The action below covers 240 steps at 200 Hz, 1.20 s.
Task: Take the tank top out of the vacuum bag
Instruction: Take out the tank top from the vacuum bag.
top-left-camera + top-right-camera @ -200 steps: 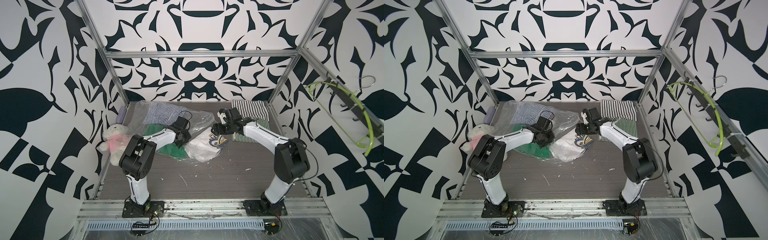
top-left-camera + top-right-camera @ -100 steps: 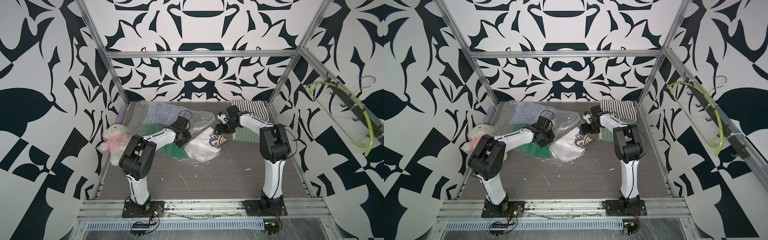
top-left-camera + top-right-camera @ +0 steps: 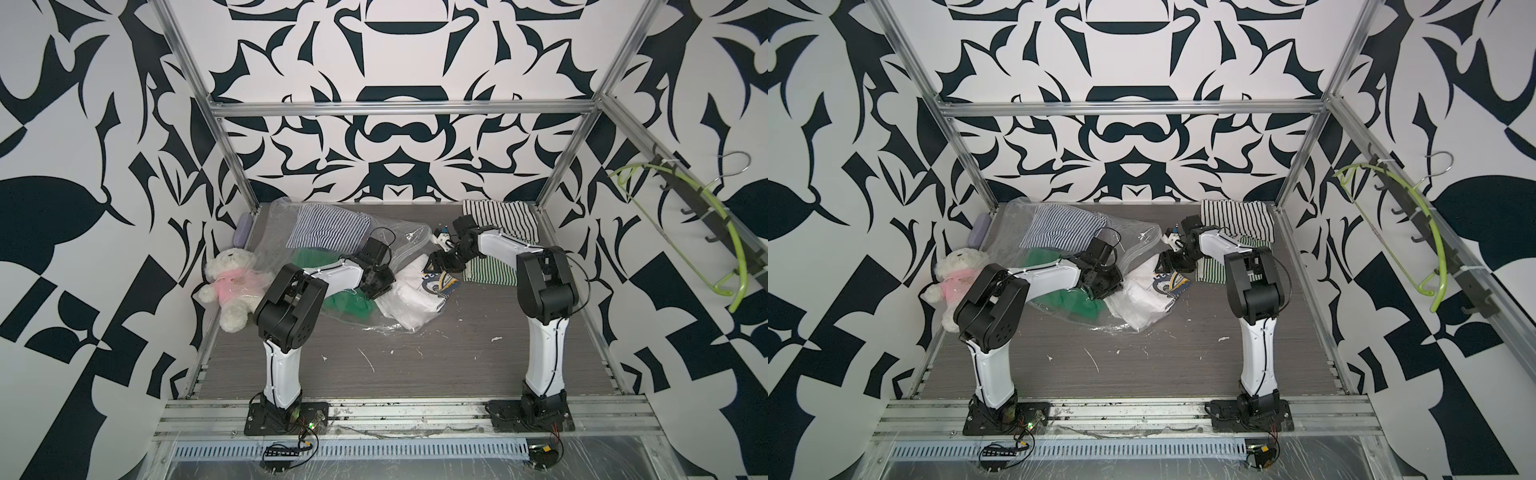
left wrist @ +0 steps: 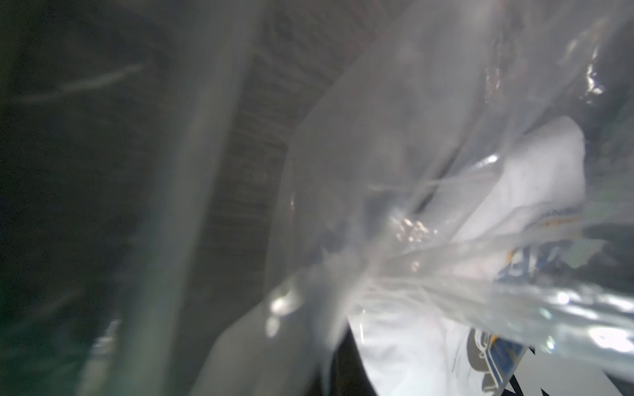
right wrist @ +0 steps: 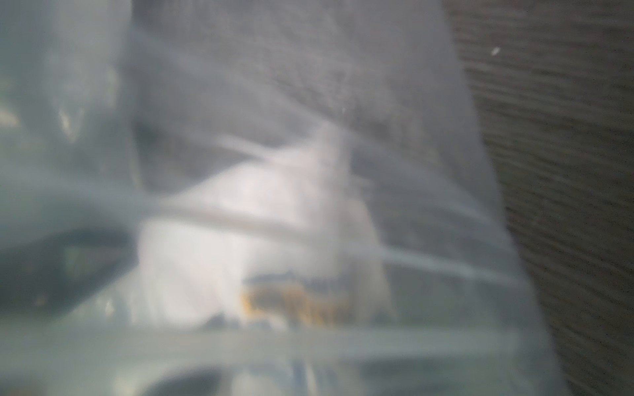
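While the left gripper [image 3: 381, 291] stays pressed together on a bunched fold of the vacuum bag [image 3: 409, 237] near the centre of the table [image 3: 415, 365], the change is on the other side. The right arm has swung its elbow inward and come down from the higher pose of a second ago, and the right gripper [image 3: 436, 268] now sits at the printed edge of the white tank top [image 3: 415, 297], just past centre toward one o'clock. Whether its jaws are spread or pinching cloth I cannot tell, since its wrist view is a blur of film over white fabric. The tank top lies at the bag's mouth, partly out but with clear plastic over much of it, so the pull looks set up, not done. Around them, a teddy bear [image 3: 232, 286] lies at nine o'clock and a purple case [image 3: 242, 230] at ten. A blue-striped garment [image 3: 328, 226] and a green garment [image 3: 347, 305] sit under the bag's film toward eleven. Beyond them are a green-striped garment [image 3: 490, 272] and a black-striped garment [image 3: 503, 216] at one, and a green hanger [image 3: 706, 232] on the wall at three. The draped film is the likely obstacle, because a grab may catch plastic along with cloth.
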### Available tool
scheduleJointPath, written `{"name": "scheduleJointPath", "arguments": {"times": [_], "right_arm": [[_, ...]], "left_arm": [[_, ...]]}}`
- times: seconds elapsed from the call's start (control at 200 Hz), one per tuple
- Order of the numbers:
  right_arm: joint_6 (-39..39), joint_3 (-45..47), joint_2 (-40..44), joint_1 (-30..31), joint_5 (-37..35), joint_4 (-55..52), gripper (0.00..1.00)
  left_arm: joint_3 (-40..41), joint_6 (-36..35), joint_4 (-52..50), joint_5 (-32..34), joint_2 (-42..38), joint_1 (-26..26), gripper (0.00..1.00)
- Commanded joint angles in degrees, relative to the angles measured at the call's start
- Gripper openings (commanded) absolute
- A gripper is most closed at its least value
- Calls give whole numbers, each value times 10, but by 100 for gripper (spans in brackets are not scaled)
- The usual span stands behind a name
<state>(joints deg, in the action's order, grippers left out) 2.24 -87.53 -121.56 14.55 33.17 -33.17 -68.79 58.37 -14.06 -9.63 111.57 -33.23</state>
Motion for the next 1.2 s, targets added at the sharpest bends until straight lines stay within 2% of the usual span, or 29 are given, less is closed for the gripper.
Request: {"name": "scheduleJointPath", "arguments": {"times": [0.0,0.22,0.415,0.59,0.685,0.85,1.035,1.195], "right_arm": [[5,8,-2,-3,51,-8,71],[-18,33,16,-6,209,-7,70],[-21,47,59,-2,259,4,70],[-42,41,91,27,263,-22,69],[-70,29,101,54,221,-63,69],[-95,30,106,95,72,-96,69],[-138,32,94,130,-19,-103,70],[-116,34,91,136,-191,-50,72]], "left_arm": [[15,5,-24,-21,48,-6,0],[18,4,-28,-14,64,-4,0],[16,1,-31,-10,65,0,0],[16,1,-28,-10,66,1,0],[16,1,-29,-10,65,1,0],[18,0,-28,-10,65,2,0],[15,-1,-28,-12,68,2,0],[16,-1,-29,-11,66,3,0]]}}
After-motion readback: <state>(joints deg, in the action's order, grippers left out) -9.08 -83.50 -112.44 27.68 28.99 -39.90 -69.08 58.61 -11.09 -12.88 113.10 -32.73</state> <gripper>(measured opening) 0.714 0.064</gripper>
